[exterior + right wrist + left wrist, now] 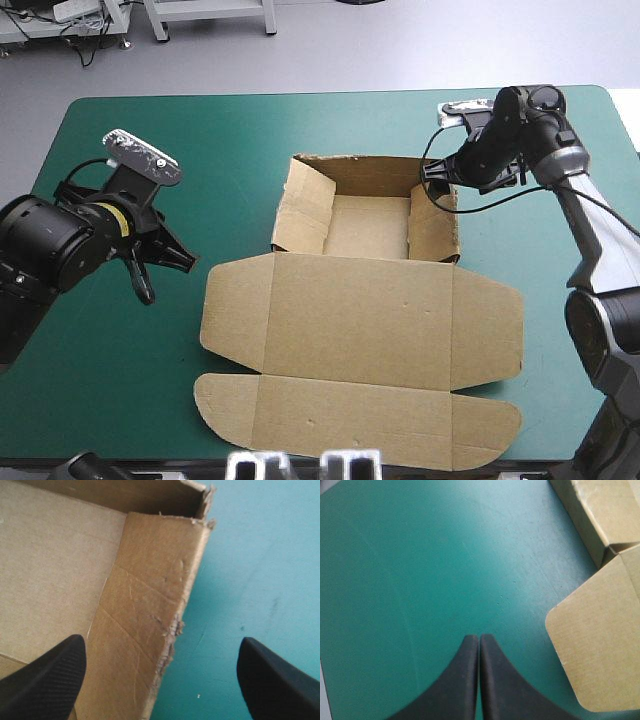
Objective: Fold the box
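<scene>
Box (365, 320) on table (250, 140), left gripper (147, 290) beside — apart

The brown box (365, 228) stands near the middle of the table (150, 400) as an open tray: four walls raised, the right wall's top edge frayed. The lid (360, 320) lies flat toward the near edge, flaps spread.

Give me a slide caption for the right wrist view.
Right gripper open, a frayed-edged side wall of the box between its fingers, teal-green cover alongside.
</scene>
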Controlling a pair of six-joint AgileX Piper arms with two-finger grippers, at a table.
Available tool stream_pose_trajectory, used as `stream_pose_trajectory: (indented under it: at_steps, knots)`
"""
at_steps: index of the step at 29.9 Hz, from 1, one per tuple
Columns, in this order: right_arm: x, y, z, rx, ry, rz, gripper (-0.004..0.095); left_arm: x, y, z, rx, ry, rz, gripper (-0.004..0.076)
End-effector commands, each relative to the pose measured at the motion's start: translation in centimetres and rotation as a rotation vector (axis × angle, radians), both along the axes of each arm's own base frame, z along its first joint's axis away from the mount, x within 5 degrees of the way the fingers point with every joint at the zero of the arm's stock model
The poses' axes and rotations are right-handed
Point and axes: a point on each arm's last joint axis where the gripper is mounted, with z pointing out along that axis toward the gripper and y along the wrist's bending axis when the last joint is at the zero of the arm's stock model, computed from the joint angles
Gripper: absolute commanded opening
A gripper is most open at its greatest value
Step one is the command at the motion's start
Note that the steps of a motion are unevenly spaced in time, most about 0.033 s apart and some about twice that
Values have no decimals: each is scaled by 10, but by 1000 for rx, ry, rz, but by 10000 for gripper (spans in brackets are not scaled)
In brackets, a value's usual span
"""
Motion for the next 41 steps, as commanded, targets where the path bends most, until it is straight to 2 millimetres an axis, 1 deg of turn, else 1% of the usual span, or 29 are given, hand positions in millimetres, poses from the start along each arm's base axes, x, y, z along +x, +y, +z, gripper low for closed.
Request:
stream_pose_trajectory:
  at_steps: [1, 6, 8, 11, 14, 17, 19, 22, 26, 28, 31, 34, 37, 38, 39, 41]
  knots:
    - [-4, 2, 1, 53, 31, 0, 686, -9, 8, 1, 0, 3, 37, -2]
    - [6, 11, -28, 106, 119, 20, 548, -9, 7, 1, -2, 0, 37, -2]
    - [10, 13, -37, 112, 141, 39, 460, -9, 7, 1, -2, 0, 37, -2]
    - [12, 14, -43, 101, 141, 99, 286, -9, 7, 2, -4, -3, 35, -4]
    - [13, 13, -42, 68, 119, 169, 112, -8, 7, 2, -5, -5, 35, -6]
    - [14, 9, -41, 13, 102, 193, -16, -9, 7, 2, -4, -3, 35, -6]
    - [15, 4, -39, -43, 86, 196, -17, -9, 7, 2, -5, -3, 37, -6]
    - [20, -3, -29, -124, 39, 196, -17, -8, 7, 2, -8, -10, 34, -6]
    - [26, -9, -7, -209, -50, 189, -18, -8, 7, 2, -16, -12, 40, -6]
    - [30, -17, 7, -279, -104, 175, -18, -8, 7, 2, -18, -7, 47, -6]
    - [35, -38, 31, -346, -186, 121, -17, -9, 10, 1, 11, -2, 74, -6]
    - [38, -66, 49, -342, -238, 43, -18, -9, 14, 3, 22, -23, 99, -6]
    - [39, -102, 56, -317, -253, -23, -18, -12, 16, 5, 18, -36, 101, -6]
    - [39, -120, 56, -307, -250, -63, -18, -14, 17, 6, 14, -42, 101, -6]
    - [38, -133, 56, -293, -249, -94, -18, -14, 18, 6, 16, -43, 102, -6]
    - [34, -166, 56, -273, -251, -174, -18, -17, 20, 7, 17, -53, 104, -6]
